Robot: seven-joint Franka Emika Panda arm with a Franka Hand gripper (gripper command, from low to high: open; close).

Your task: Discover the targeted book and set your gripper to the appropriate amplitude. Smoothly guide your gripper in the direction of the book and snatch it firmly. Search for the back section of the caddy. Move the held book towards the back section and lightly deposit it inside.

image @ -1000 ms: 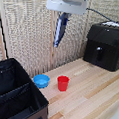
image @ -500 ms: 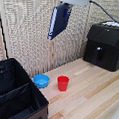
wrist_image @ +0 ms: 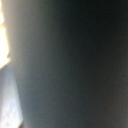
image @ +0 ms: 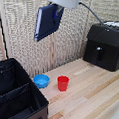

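The dark navy-blue book (image: 45, 21) hangs tilted in the air, high in front of the wicker wall. My gripper (image: 58, 10) is shut on its upper edge; only a blue fingertip and the white hand show at the top of the exterior view. The black fabric caddy (image: 17, 97) stands at the exterior view's lower left, with a divider across it and its back section (image: 7, 75) nearer the wall. The book is above and to the right of the caddy. The wrist view is filled by the blurred dark book cover (wrist_image: 75, 65).
A blue bowl (image: 41, 80) and a red cup (image: 63, 83) stand on the wooden table (image: 92, 99) just right of the caddy. A black box-like machine (image: 105, 45) stands at the back right. A wicker screen (image: 24, 32) forms the back wall.
The gripper with the book has risen and moved toward the exterior view's left, closer to the caddy. The book now shows more of its flat cover.
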